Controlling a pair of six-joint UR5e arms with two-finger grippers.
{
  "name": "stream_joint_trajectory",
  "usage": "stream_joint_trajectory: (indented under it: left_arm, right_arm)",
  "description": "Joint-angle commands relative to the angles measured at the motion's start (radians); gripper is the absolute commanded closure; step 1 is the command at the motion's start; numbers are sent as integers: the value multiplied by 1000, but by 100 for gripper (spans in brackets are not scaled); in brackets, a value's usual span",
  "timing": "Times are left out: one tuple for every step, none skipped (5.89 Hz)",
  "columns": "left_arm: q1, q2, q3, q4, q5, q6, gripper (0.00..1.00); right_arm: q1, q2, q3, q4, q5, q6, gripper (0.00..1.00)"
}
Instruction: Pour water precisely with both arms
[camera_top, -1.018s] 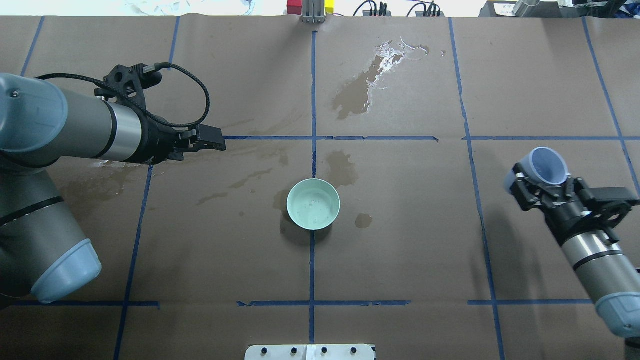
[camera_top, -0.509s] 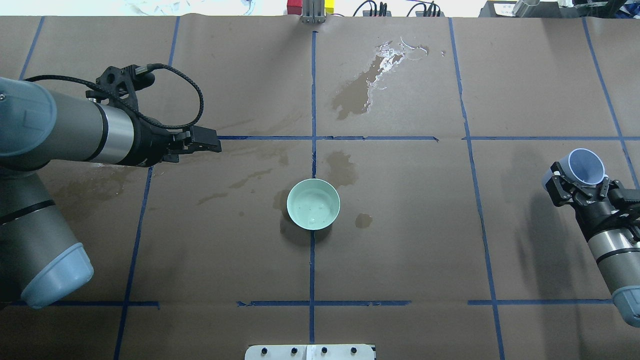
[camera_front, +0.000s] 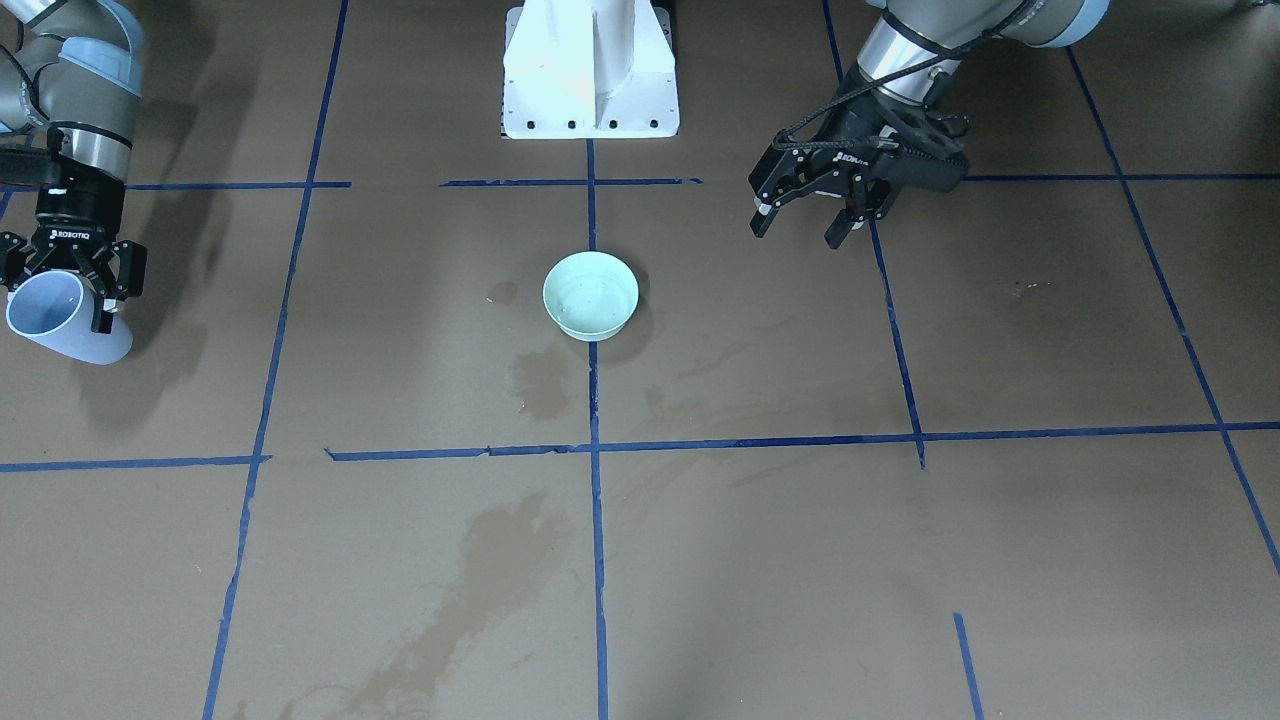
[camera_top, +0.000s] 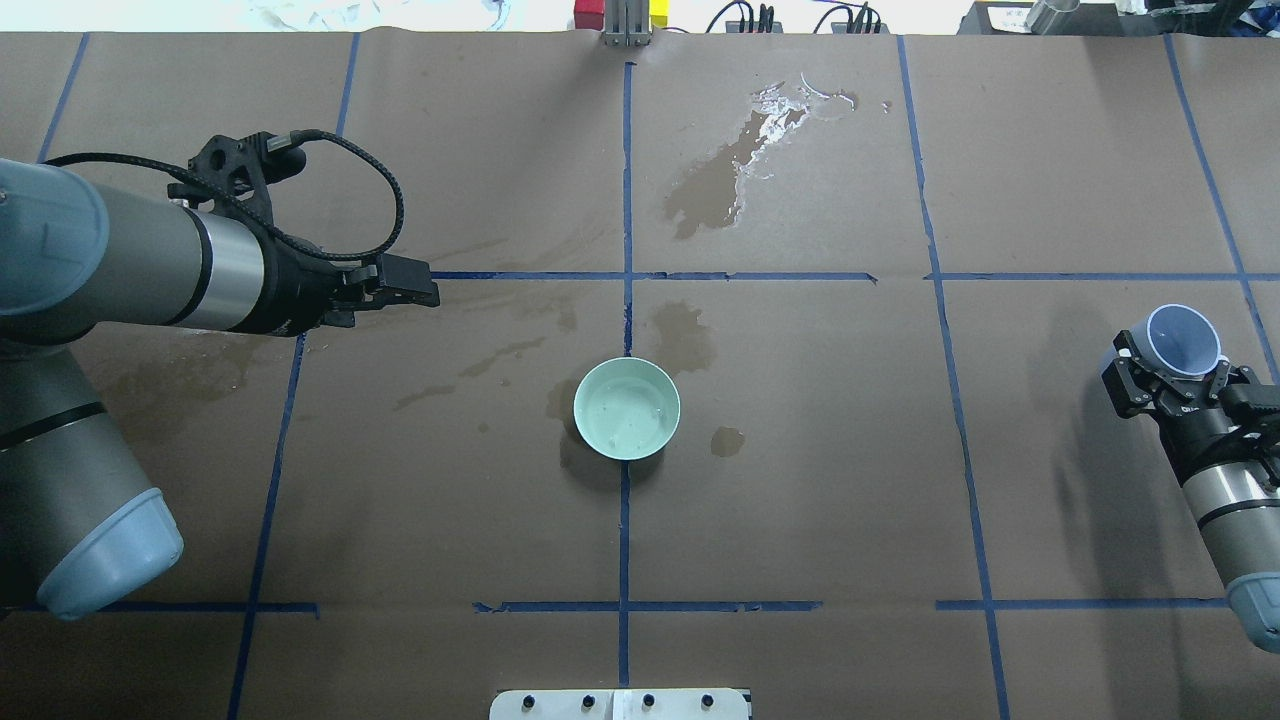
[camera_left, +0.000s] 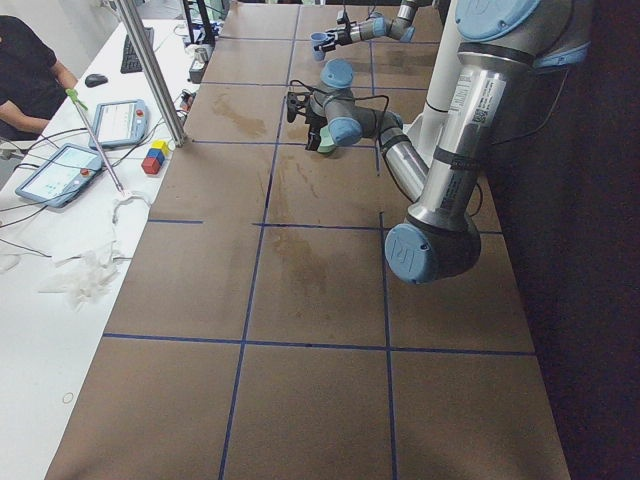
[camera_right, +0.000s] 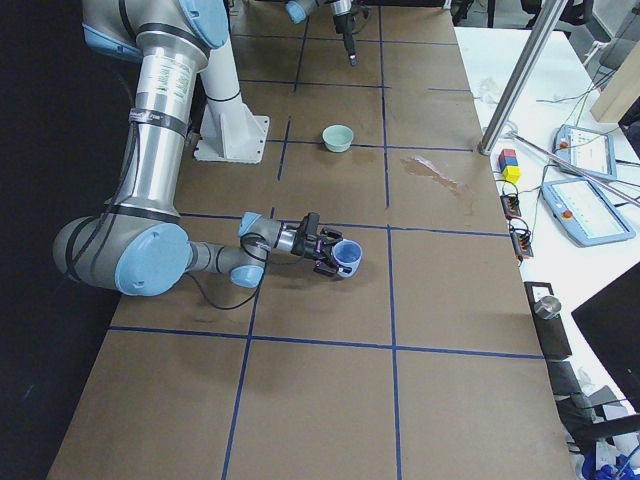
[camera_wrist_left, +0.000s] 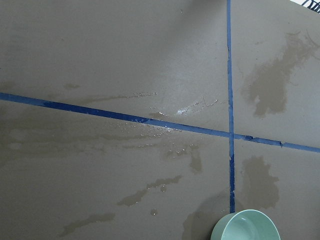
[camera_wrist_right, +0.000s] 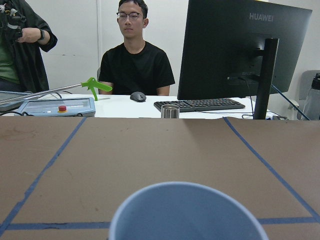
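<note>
Your right gripper (camera_top: 1172, 372) clasps the pale blue cup (camera_top: 1185, 338) well out to the robot's right of the pale green bowl (camera_top: 590, 395), where water (camera_top: 630, 425) faintly glints. The left gripper (camera_front: 797, 228), spread wide and empty, hovers nearer the bowl.

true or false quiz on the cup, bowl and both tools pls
The right tool is shut on the pale blue cup. True.
The pale green bowl stands on a blue tape line. True.
The left tool holds the bowl. False: the left tool is open and empty.
The cup is above the bowl. False: it is far off to the robot's right.
The brown paper is dry. False: a wet stain shows beyond the bowl.
</note>
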Motion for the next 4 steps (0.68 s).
stream_joint_trajectory:
  left_arm:
    - [0, 0, 1, 0, 0, 0, 0]
    - [0, 0, 1, 0, 0, 0, 0]
    - [-1, 0, 1, 0, 0, 0, 0]
    - [0, 0, -2, 0, 0, 0, 0]
  right_arm:
    - [0, -1, -11, 0, 0, 31, 96]
    - [0, -1, -35, 0, 0, 33, 96]
    - [0, -1, -44, 0, 2, 34, 96]
    - [0, -1, -49, 0, 2, 48, 97]
